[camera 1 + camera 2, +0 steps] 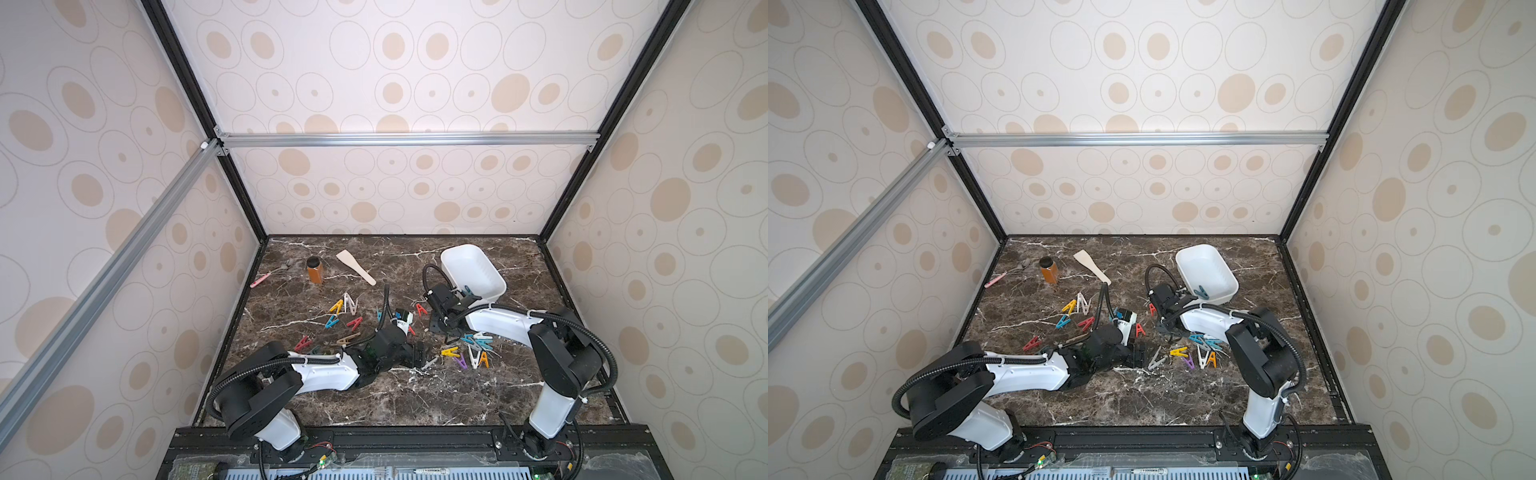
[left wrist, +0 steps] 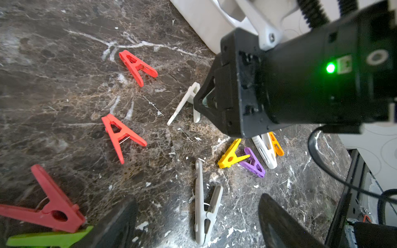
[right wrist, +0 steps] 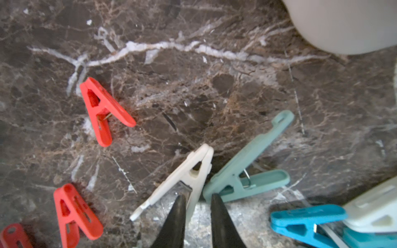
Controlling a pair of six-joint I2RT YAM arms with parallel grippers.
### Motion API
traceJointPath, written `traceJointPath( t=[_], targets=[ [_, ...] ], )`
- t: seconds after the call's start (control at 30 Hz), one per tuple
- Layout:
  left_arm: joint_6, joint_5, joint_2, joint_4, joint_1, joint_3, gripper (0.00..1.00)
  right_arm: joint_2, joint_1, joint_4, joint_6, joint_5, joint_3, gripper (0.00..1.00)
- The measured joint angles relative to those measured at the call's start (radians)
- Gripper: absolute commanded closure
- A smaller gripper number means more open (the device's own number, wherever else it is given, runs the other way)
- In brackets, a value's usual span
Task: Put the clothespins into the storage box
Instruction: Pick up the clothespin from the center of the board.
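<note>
While the left end effector (image 2: 196, 200) gapes wide near a grey clothespin (image 2: 204, 208), the right end effector (image 3: 197, 195) stands narrow astride one leg of a white clothespin (image 3: 187, 174) (pinching or not, unclear).

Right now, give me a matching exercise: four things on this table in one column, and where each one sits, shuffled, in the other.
Things:
1. amber jar
2. wooden spatula
3. white clothespin
4. dark teal clothespin

Places:
A. inside the storage box
B. standing upright, black lid on
C. one leg between the jaws of the right gripper
D. lying flat between the jar and the box

Pairs: 1-B, 2-D, 3-C, 4-A
</note>
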State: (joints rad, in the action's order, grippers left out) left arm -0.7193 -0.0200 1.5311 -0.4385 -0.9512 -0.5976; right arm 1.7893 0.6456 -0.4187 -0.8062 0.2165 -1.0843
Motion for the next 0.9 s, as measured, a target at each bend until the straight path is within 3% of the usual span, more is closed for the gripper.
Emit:
traceJointPath(
  t=[0.27,0.63,0.9],
  targets=[
    [-0.001,-0.001,0.012,-0.003,-0.001,-0.002,0.13,0.04,0.006,-0.034,0.014,-0.002,-0.021,0.75],
    [0.006,0.029,-0.002,0.029,0.003,-0.003,0.13,0.049,0.012,-0.041,0.109,0.003,-0.039,0.92],
    [0.111,0.074,-0.121,0.047,0.006,-0.003,0.12,-0.147,-0.002,-0.113,0.237,-0.037,-0.066,0.95]
  ],
)
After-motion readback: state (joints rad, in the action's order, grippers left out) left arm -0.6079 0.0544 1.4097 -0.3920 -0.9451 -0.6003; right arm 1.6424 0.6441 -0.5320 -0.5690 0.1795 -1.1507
